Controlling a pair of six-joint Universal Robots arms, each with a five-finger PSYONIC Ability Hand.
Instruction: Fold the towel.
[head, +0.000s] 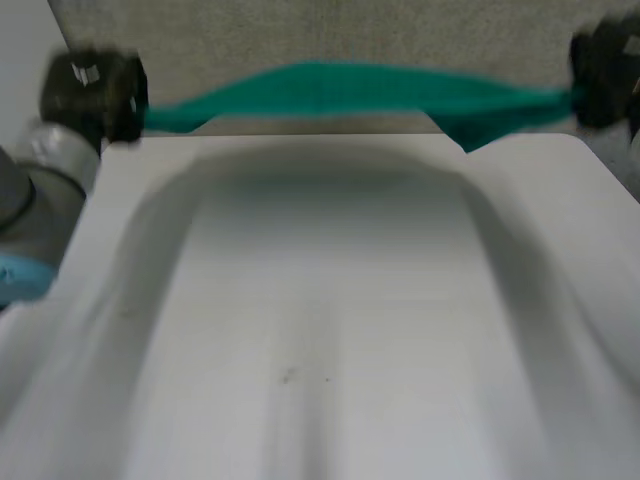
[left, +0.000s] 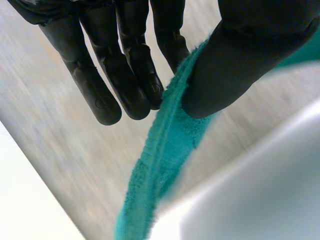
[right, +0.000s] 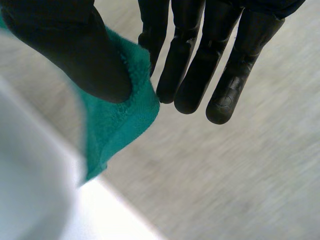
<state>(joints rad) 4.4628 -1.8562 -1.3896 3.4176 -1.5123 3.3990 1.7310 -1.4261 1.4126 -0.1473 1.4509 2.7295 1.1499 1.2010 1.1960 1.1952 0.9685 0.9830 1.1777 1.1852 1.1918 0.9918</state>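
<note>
Green terry towel (head: 350, 90) stretches above the white desk (head: 330, 300)'s far edge, ends pinched by left hand (head: 95, 90) and right hand (head: 605, 70).

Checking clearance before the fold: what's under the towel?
The towel, stretched between left hand and right hand, hangs above the table's far edge. The hands cover its gripped ends.

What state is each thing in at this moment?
towel: raised, stretched in a band between both hands, one corner hanging down.
left hand: shut on one towel end, thumb pinching it against the fingers.
right hand: shut on the other end, same pinch.
</note>
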